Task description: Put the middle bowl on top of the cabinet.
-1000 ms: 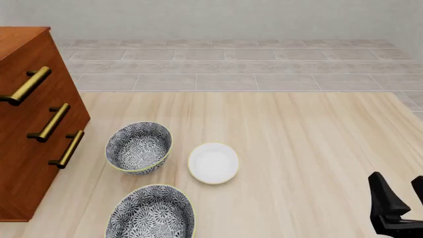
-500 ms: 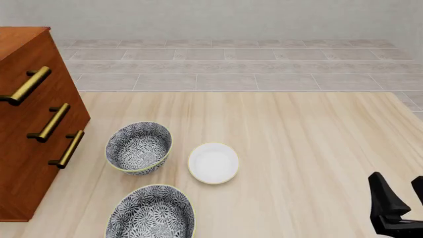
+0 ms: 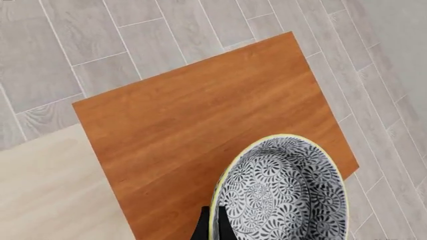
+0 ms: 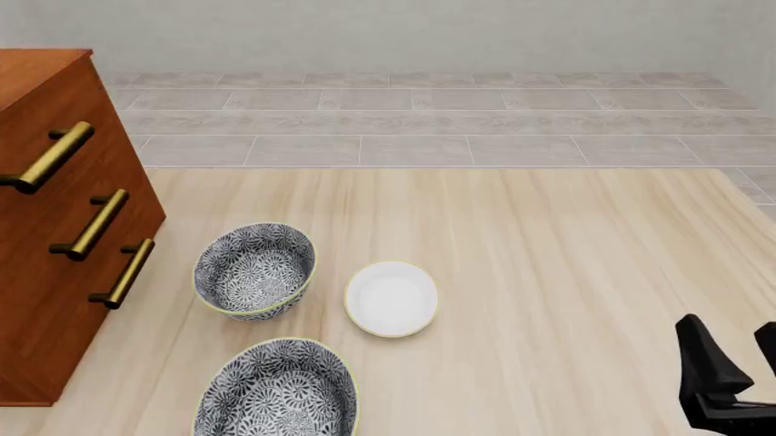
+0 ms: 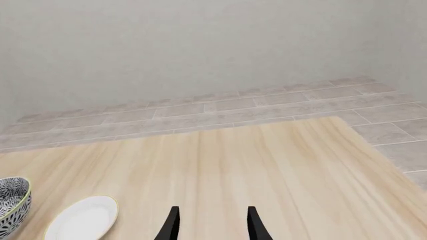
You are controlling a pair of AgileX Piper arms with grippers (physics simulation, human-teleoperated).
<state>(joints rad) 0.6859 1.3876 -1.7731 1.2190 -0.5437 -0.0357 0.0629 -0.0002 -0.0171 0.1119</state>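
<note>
We hold the middle bowl (image 3: 283, 192) by its rim in the left gripper (image 3: 215, 224), over the cabinet (image 3: 200, 120) top near one corner. Released off-centre, it may tip off. The right gripper (image 5: 210, 222) idles, spread.

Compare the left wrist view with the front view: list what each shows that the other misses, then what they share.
Left wrist only: the cabinet's flat top seen from above, and the middle bowl over it, its rim pinched by the left gripper; whether it rests on the top yet cannot be told.

Front only: two patterned bowls and a white dish on the table, the cabinet's brass handles, and the right gripper, open and empty.

Both: the cabinet, table edge and tiled floor.
</note>
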